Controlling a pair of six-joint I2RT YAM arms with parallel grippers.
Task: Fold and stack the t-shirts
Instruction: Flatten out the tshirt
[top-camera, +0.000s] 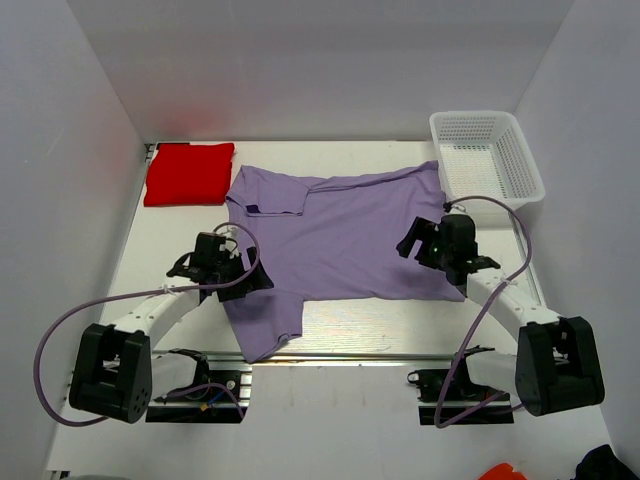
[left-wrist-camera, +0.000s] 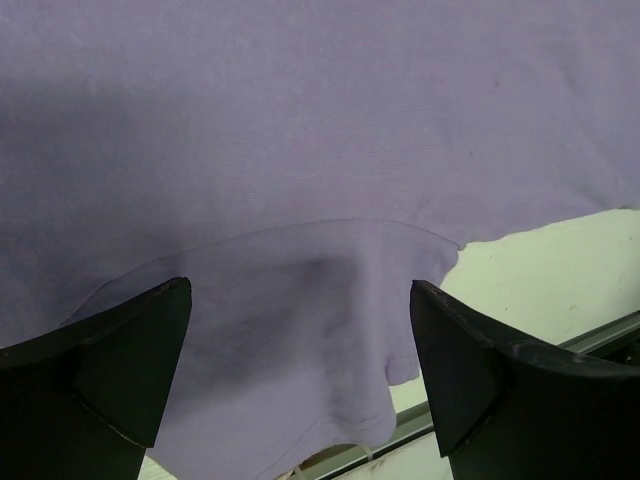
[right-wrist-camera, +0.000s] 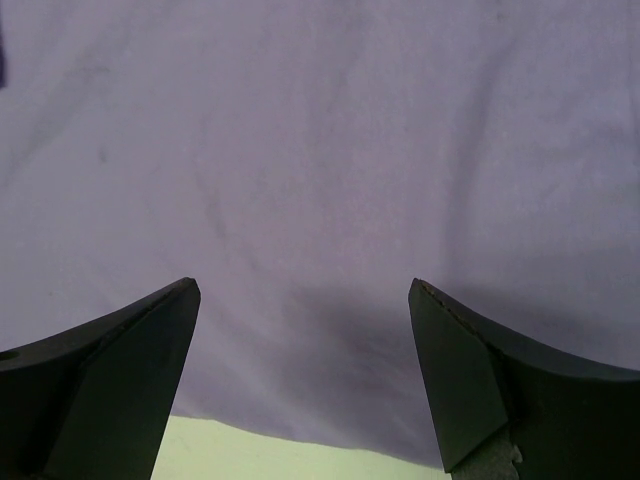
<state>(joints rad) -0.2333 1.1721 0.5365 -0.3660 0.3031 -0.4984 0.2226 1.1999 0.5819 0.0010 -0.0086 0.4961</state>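
Note:
A lavender t-shirt (top-camera: 340, 235) lies spread flat across the middle of the table, one sleeve trailing toward the front edge. A red t-shirt (top-camera: 188, 172) sits as a neat folded rectangle at the back left. My left gripper (top-camera: 250, 280) is open over the shirt's left side near the lower sleeve; the left wrist view shows lavender cloth (left-wrist-camera: 300, 180) between its spread fingers. My right gripper (top-camera: 412, 243) is open over the shirt's right part near its edge; the right wrist view shows cloth (right-wrist-camera: 320, 180) filling the frame above a strip of table.
A white mesh basket (top-camera: 488, 152) stands at the back right, just beyond the shirt's right corner. White walls enclose the table on three sides. A metal rail (top-camera: 350, 356) runs along the front edge near the arm bases.

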